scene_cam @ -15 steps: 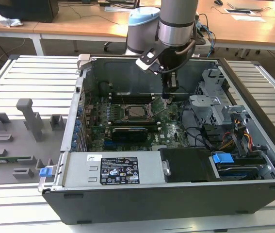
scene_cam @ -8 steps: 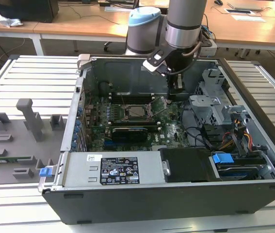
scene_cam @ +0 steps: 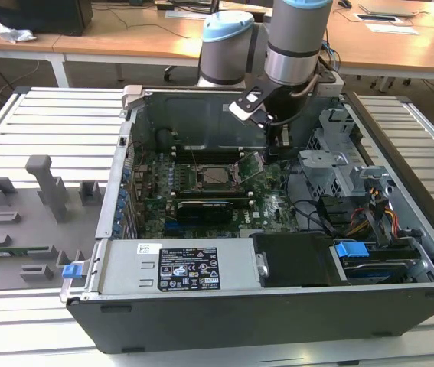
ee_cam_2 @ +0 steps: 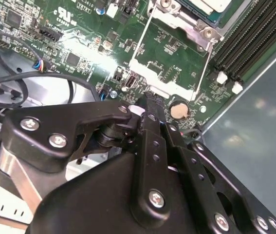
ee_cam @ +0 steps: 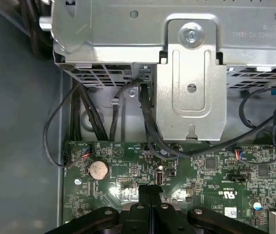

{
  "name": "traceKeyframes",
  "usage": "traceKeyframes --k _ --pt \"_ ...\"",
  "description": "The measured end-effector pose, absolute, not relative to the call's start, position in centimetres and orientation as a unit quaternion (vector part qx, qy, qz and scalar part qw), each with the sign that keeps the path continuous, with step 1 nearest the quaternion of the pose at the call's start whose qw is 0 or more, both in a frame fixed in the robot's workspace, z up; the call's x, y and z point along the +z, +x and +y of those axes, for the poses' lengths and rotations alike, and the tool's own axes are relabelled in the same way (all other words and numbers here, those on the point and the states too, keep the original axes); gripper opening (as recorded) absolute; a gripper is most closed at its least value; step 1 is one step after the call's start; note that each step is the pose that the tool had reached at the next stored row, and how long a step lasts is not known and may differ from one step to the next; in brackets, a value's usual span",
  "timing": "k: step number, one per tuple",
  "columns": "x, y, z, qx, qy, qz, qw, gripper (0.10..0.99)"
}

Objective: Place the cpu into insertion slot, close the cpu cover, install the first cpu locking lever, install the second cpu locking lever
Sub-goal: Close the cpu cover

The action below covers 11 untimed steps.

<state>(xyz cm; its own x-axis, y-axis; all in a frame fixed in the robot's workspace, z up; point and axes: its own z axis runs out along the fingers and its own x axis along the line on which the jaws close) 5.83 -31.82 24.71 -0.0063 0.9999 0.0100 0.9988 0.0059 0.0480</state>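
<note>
The cpu [scene_cam: 215,177], square with silvery-grey top, lies in the insertion slot [scene_cam: 194,180].

Arm [scene_cam: 299,38] vert., gripper [ee_cam: 150,192] fingers together

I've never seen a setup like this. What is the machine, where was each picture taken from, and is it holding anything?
The machine is one robot arm reaching into an open computer case that lies on a slatted metal table. The exterior view comes from a camera off the arm. Both wrist views come from cameras on the arm, looking past its black gripper at the green motherboard. The gripper is shut with nothing in it, its tips near a round coin battery. In the exterior view, the cpu already sits in the insertion slot. Grey holder blocks stand beside the case.
</note>
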Motion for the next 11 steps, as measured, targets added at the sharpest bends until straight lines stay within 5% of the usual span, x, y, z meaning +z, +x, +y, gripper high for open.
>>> traceKeyframes --k 7,11 --pt "24.39 5.94 -31.82 0.017 0.705 0.709 0.010 0.106" --pt "24.34 6.04 -31.82 -0.012 0.705 0.709 -0.020 0.106"
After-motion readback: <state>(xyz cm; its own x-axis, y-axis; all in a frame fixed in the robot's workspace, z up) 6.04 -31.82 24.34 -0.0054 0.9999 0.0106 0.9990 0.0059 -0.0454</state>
